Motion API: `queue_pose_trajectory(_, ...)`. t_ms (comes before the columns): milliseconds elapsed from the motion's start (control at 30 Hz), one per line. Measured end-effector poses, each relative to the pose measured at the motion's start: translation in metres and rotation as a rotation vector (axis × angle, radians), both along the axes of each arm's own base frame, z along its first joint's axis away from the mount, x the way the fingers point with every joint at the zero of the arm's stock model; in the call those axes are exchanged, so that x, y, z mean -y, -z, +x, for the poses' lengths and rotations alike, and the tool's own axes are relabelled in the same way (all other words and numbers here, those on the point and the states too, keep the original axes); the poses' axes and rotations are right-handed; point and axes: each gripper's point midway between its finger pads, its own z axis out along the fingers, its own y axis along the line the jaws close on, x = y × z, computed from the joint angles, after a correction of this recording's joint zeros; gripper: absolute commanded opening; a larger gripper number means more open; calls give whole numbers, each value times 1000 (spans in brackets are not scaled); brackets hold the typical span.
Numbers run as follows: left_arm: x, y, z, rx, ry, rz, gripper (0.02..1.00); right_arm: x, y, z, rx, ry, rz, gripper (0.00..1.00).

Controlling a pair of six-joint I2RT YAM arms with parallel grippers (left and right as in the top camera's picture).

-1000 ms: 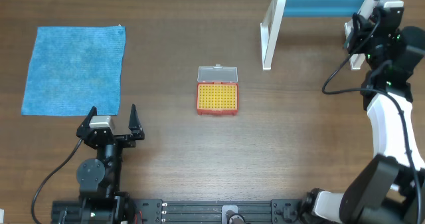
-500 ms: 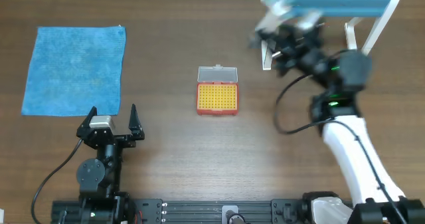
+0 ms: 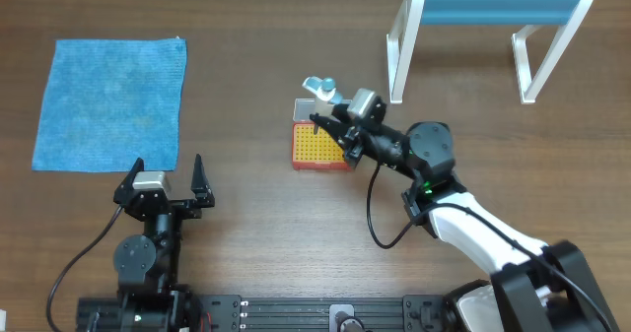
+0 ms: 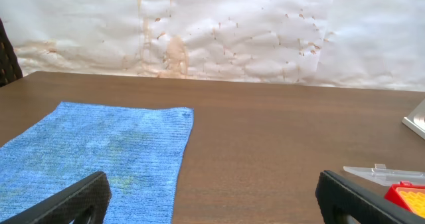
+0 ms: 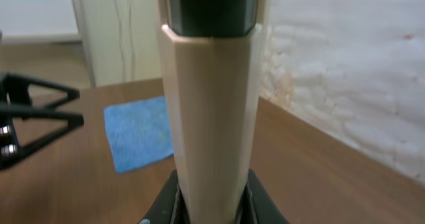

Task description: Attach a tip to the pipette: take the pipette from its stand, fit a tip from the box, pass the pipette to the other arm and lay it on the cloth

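Observation:
My right gripper (image 3: 338,125) is shut on the cream-white pipette (image 3: 321,87) and holds it over the orange tip box (image 3: 315,151) at the table's middle. Up close, the pipette body (image 5: 212,117) stands upright between the right gripper's (image 5: 212,201) fingers (image 5: 171,197); its lower end is hidden. The blue cloth (image 3: 110,104) lies flat at the far left. My left gripper (image 3: 165,177) stands open near the cloth's near right corner, with nothing between its fingers (image 4: 73,203). From that wrist I see the cloth (image 4: 99,151) and the tip box (image 4: 408,194) with its clear lid (image 4: 382,174) folded back.
The white pipette stand with its blue top bar (image 3: 498,4) stands at the far right. A pale wall (image 4: 212,31) closes off the table's far edge. Bare wood lies between the cloth and the tip box.
The right arm has swung from the stand's right end across to the tip box, carrying the pipette. The left arm has stayed still.

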Motion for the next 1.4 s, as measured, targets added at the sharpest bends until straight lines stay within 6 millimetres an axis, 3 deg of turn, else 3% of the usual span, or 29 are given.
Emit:
queue_pose_trajectory(100, 0, 0, 0, 0, 0, 0, 998, -4, 20, 5, 22, 1, -52, 75)
queue_pose_trajectory(300, 0, 0, 0, 0, 0, 0, 998, -4, 30, 11, 51, 16, -72, 75)
queue_pose_trajectory(1400, 0, 0, 0, 0, 0, 0, 998, 3, 46, 8, -31, 27, -65, 75)
